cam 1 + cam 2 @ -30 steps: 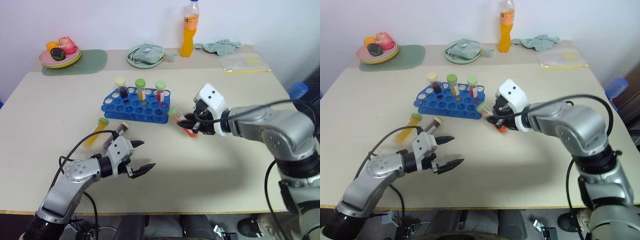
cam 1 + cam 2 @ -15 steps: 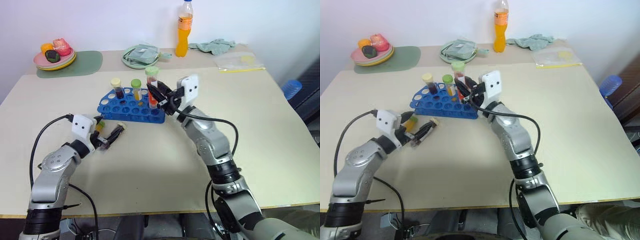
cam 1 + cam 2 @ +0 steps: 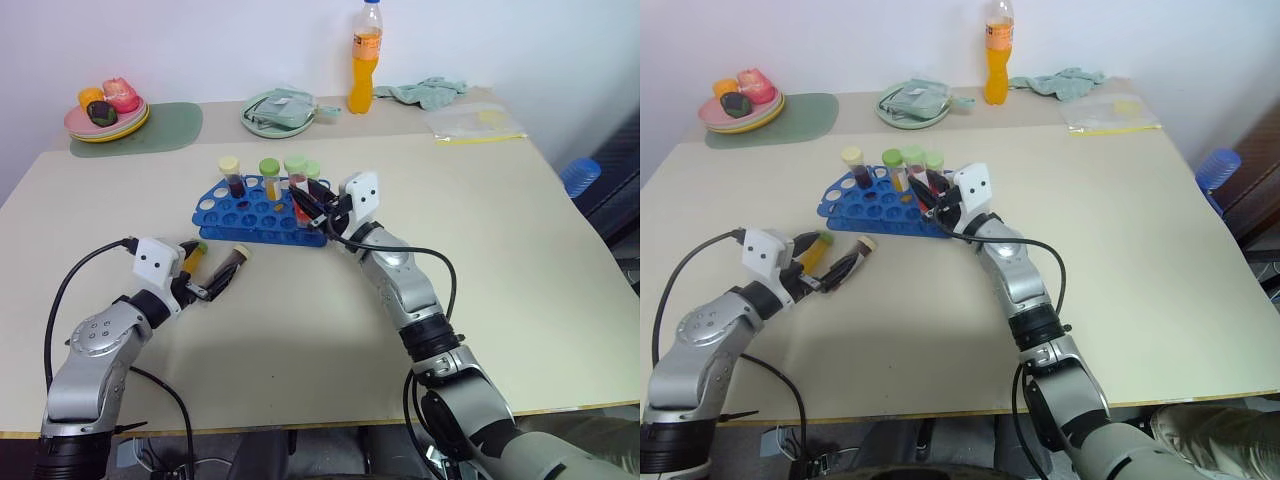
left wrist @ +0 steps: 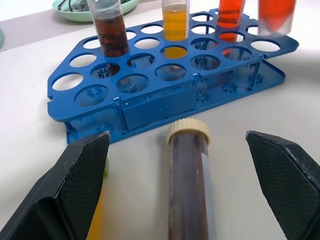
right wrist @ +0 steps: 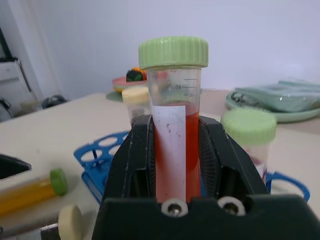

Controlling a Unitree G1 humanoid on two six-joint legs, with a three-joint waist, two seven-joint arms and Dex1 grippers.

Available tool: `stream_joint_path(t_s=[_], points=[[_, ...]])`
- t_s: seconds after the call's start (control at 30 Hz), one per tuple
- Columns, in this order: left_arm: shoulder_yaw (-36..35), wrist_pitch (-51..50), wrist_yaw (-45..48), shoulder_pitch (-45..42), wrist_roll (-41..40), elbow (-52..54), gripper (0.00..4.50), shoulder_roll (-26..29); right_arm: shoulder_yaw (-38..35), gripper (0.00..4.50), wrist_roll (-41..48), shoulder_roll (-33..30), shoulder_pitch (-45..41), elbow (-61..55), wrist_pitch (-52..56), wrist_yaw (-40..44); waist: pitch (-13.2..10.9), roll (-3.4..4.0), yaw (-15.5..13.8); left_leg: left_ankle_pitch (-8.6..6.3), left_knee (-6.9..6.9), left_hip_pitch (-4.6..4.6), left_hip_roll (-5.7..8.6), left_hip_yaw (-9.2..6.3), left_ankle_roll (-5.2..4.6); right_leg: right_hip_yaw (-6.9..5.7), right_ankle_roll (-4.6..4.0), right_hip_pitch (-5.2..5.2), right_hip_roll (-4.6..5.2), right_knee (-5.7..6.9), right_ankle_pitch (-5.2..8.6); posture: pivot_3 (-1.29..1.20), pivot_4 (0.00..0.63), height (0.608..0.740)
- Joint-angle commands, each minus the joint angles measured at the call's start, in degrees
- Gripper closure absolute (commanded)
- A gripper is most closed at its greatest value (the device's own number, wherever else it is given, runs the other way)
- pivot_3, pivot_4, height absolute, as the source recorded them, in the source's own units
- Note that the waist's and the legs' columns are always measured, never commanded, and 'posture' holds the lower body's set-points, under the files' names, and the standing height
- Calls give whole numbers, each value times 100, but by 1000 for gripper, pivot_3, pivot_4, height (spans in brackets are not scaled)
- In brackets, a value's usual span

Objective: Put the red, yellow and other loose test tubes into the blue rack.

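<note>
The blue rack (image 3: pixel 258 212) stands mid-table with three tubes upright in its back row: dark brown (image 4: pixel 111 35), yellow (image 4: pixel 175 25) and red (image 4: pixel 231 12). My right gripper (image 5: pixel 175 165) is shut on a red test tube (image 5: pixel 172 145) with a green cap and white label. It holds the tube (image 3: pixel 295 164) upright just over the rack's right end. A dark brown test tube (image 4: pixel 187 190) with a cream cap lies flat in front of the rack, between the open fingers of my left gripper (image 4: pixel 177 137). A yellow test tube (image 3: pixel 190 257) lies beside it on the left.
Along the back of the table stand a tall orange drink bottle (image 3: pixel 366 60), a pale green plate (image 3: pixel 280 110), a plate of toy food (image 3: pixel 106 108) on a green mat, a crumpled cloth (image 3: pixel 428 92) and a clear bag (image 3: pixel 478 122). A blue stool (image 3: pixel 582 175) sits past the right edge.
My right gripper lifted the red tube off the table, carried it left over the rack and lowered it. My left gripper swung left to the lying brown tube, staying open.
</note>
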State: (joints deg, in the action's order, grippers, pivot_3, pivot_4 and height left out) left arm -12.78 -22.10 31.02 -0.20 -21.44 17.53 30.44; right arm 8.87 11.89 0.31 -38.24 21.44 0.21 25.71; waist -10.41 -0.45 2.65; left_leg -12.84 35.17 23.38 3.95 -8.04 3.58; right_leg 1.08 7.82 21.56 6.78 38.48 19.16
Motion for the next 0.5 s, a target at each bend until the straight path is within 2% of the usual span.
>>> stream_joint_path(t_s=[0.03, 0.27, 0.5], points=[[-132, 1, -15, 28, -71, 219, 0, 28, -62, 3789, -115, 127, -174, 175, -319, -3, 0, 0, -2, 0, 0, 0, 0, 0, 0, 0, 0, 0, 0, 0, 0, 0, 150, 740], [-117, 78, -7, 93, -53, 224, 0, 18, -203, 3789, -319, 81, -163, 669, -751, -86, 1, 1, -4, 0, 1, -1, 0, 2, 1, 2, 0, 0, 0, 2, 0, 0, 150, 740], [-92, 169, 20, 106, -27, 140, 0, 14, -156, 3789, -317, 2, 171, 344, -757, 203, 2, 2, -3, 0, 1, -2, 0, 2, -1, 2, 0, -2, 0, 3, 0, 0, 150, 740]])
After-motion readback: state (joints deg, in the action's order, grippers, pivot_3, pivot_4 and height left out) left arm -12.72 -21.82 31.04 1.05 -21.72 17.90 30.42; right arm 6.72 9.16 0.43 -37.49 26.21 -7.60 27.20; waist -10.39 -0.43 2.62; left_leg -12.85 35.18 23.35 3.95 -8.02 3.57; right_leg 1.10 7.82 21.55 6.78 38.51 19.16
